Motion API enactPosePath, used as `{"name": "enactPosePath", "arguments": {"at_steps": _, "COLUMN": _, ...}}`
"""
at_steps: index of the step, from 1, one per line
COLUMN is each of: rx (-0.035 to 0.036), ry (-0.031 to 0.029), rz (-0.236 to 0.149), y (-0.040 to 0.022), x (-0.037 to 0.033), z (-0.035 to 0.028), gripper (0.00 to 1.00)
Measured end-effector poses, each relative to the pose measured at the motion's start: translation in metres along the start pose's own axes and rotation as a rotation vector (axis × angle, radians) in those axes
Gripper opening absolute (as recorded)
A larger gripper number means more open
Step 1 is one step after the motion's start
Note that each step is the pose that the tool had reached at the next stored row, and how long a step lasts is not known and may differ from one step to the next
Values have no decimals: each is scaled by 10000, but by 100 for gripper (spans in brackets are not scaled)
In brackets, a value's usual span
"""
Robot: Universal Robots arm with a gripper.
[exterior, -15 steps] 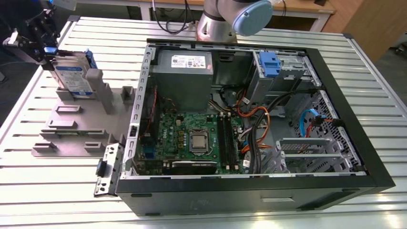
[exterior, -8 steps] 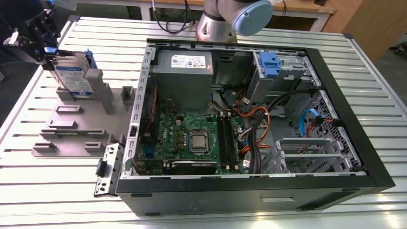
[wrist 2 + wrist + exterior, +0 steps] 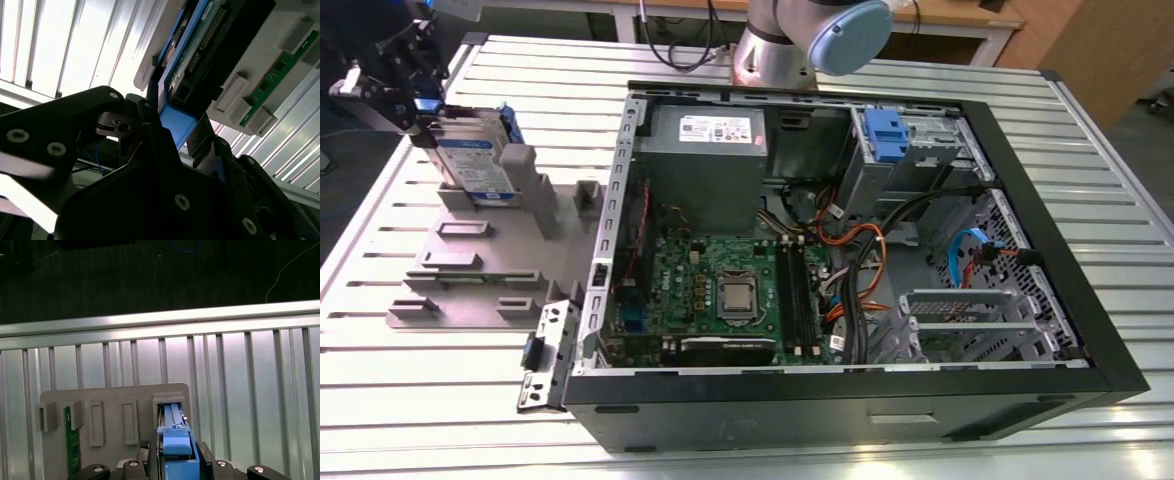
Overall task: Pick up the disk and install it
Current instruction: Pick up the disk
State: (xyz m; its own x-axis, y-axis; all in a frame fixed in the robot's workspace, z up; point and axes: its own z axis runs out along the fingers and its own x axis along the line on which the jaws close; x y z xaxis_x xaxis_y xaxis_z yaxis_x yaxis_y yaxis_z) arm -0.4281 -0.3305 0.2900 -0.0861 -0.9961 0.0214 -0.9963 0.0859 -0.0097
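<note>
Overhead light glares off the ribbed silver aluminium table [image 3: 1101, 120], blowing out white in the second wrist view; the open black computer case's [image 3: 854, 420] interior lies shaded.

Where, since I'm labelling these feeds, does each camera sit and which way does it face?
Exterior view: off the arm, above the table, looking down on the open case, grey fixture and disk; arm and tool show.
First wrist view: on the wrist, facing down past the tool onto the disk's top and table.
Second wrist view: on the wrist, facing past the tool's body along the disk's circuit side.
Shared: all show disk, fixture, tool.
</note>
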Motion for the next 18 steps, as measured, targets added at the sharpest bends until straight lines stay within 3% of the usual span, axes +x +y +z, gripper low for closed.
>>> {"name": "enactPosePath", "arguments": {"at_steps": 12, "rx": 7, "ry": 0, "rz": 1, "y": 0, "x": 0, "z": 0, "gripper": 48}}
{"name": "enactPosePath", "arguments": {"at_steps": 14, "rx": 7, "ry": 0, "rz": 0, "y": 0, "x": 0, "z": 0, "gripper": 47}}
{"name": "enactPosePath", "arguments": {"at_steps": 15, "rx": 7, "ry": 0, "rz": 0, "y": 0, "x": 0, "z": 0, "gripper": 39}}
{"name": "enactPosePath", "arguments": {"at_steps": 18, "rx": 9, "ry": 0, "rz": 0, "y": 0, "x": 0, "z": 0, "gripper": 39}}
